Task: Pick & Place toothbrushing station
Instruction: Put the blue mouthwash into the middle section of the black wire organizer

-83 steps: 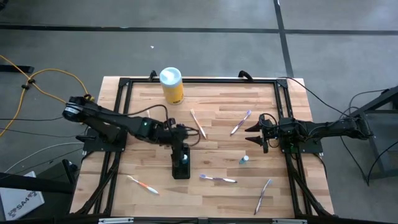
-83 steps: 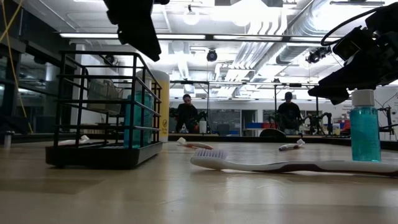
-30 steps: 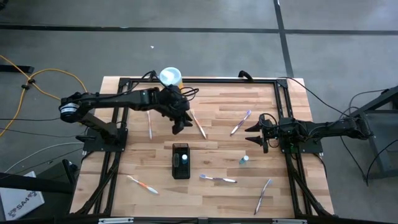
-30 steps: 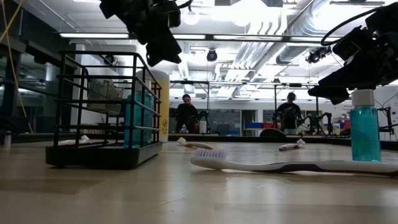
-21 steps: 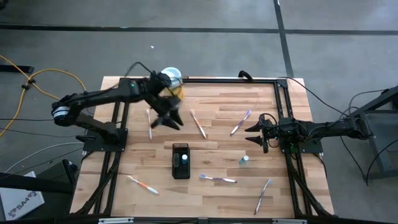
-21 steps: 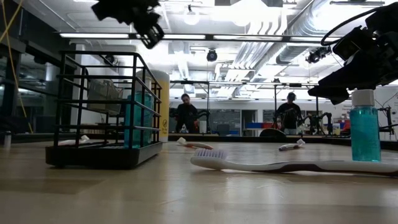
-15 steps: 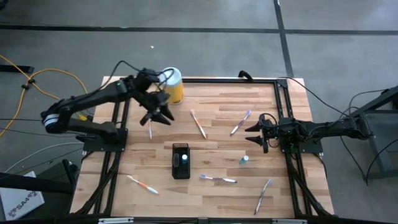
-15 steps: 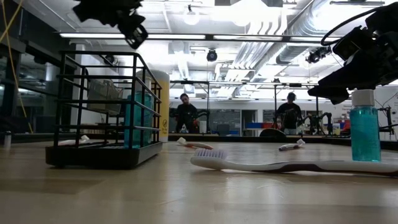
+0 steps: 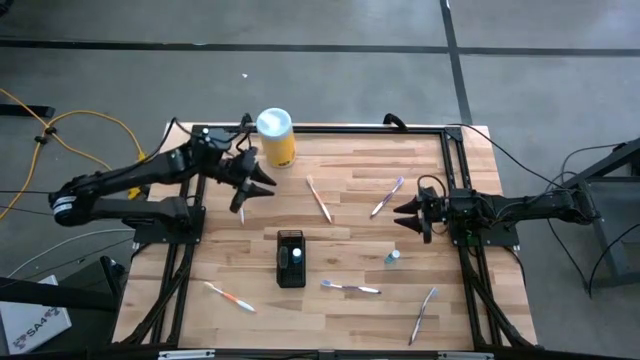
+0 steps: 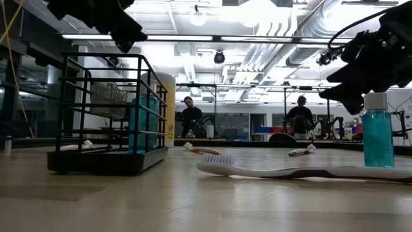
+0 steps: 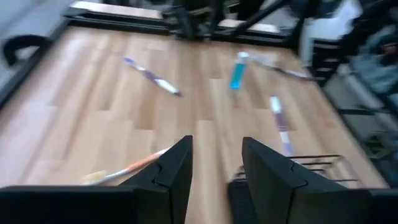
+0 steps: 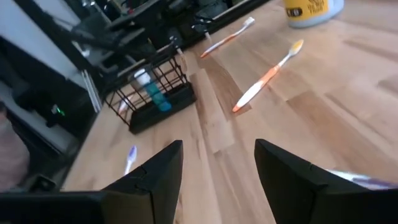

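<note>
Fingers on both grippers stand apart and empty; the left gripper hangs raised over the table's far-left part, beside the yellow canister, and the right gripper waits above the table's right side, near the teal bottle; the toothbrushing station, a black wire holder with a teal bottle inside, sits upright near mid-table, well apart from both; the risk, as I judge it, is a pinch on a thin wire that tips it and spills the bottle; the left arm reaches out high from its base, fingers angled toward mid-table.
</note>
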`<act>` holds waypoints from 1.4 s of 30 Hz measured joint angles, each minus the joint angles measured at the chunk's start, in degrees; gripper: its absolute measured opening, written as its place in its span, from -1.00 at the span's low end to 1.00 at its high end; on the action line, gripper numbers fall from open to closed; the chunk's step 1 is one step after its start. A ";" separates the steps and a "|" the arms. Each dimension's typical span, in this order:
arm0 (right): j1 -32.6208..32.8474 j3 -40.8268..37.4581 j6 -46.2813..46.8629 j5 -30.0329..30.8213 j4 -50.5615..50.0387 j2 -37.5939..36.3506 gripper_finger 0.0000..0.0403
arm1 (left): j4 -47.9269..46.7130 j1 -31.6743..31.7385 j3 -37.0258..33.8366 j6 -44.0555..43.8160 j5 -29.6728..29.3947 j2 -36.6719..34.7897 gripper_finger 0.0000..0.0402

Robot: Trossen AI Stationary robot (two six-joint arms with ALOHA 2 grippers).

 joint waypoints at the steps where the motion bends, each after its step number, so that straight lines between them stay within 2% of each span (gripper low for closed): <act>1: 0.00 0.02 0.96 0.14 0.03 0.01 -0.05 | 0.51 -0.90 -0.56 -0.06 -2.41 -0.50 -0.32; 4: 0.00 0.00 3.57 1.10 0.07 -0.02 -0.05 | 2.44 -3.14 -1.89 -0.90 -9.14 -1.86 -0.32; 7: 0.00 0.01 5.09 1.50 0.11 -0.02 -0.05 | 2.87 -4.42 -2.29 -1.21 -12.92 -2.40 -0.32; 17: 0.00 0.00 7.61 4.35 0.05 -0.01 -0.05 | 3.15 -4.98 -2.29 -4.47 -13.11 -2.38 -0.32; 20: 0.00 0.01 6.58 2.31 -0.05 -0.02 -0.05 | 3.15 -4.98 -2.29 -4.51 -13.07 -2.38 -0.32; 24: 0.00 0.71 0.43 -1.51 1.62 -0.03 -0.05 | 3.15 -4.98 -2.29 -4.65 -13.07 -2.36 -0.32; 28: -0.01 5.63 -5.30 -1.52 0.02 0.35 -0.05 | 3.15 -4.98 -2.29 -5.75 -13.05 -2.33 -0.32; 32: 0.00 11.91 -8.23 -1.46 -9.31 3.09 -0.05 | 3.24 -4.98 -2.29 -7.49 -13.05 -2.33 -0.32; 38: 1.10 20.65 -12.91 0.60 -19.92 12.82 -0.05 | 4.03 -4.98 -2.29 -7.66 -13.03 -2.33 -0.32; 42: 2.83 24.72 -14.37 0.58 -21.20 19.27 -0.05 | 4.39 -4.98 -2.29 -7.66 -13.03 -2.33 -0.32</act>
